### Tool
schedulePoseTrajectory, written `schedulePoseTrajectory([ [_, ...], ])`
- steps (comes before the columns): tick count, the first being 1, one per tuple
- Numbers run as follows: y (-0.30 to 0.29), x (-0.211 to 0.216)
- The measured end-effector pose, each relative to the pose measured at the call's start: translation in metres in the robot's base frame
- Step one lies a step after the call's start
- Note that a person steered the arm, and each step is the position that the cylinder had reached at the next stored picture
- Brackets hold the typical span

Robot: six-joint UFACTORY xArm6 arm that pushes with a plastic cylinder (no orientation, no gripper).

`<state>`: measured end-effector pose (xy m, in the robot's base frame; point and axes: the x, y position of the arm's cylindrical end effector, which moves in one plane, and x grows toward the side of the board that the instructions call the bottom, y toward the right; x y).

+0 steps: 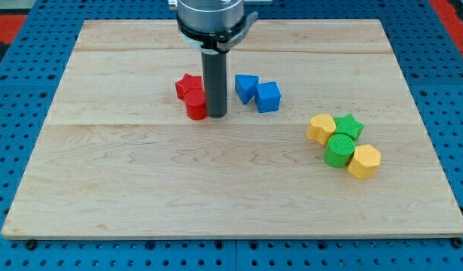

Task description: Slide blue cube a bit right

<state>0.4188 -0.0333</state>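
The blue cube (pixel 268 97) sits on the wooden board, right of centre near the view's top. A second blue block (pixel 246 87) of angular shape touches its left side. My tip (pixel 216 115) is at the end of the dark rod, left of both blue blocks with a small gap. It stands against the right side of a red cylinder (pixel 196 105). A red star block (pixel 187 85) sits just behind that cylinder.
A cluster lies at the view's right: a yellow block (pixel 321 129), a green star (pixel 349 126), a green cylinder (pixel 339 150) and a yellow hexagonal block (pixel 364 161). The wooden board (pixel 141 188) lies on a blue perforated table.
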Motion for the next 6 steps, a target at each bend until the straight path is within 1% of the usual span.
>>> schedulePoseTrajectory([
  [1,-0.012,-0.010],
  [4,0.067,-0.007],
  [6,0.101,-0.007],
])
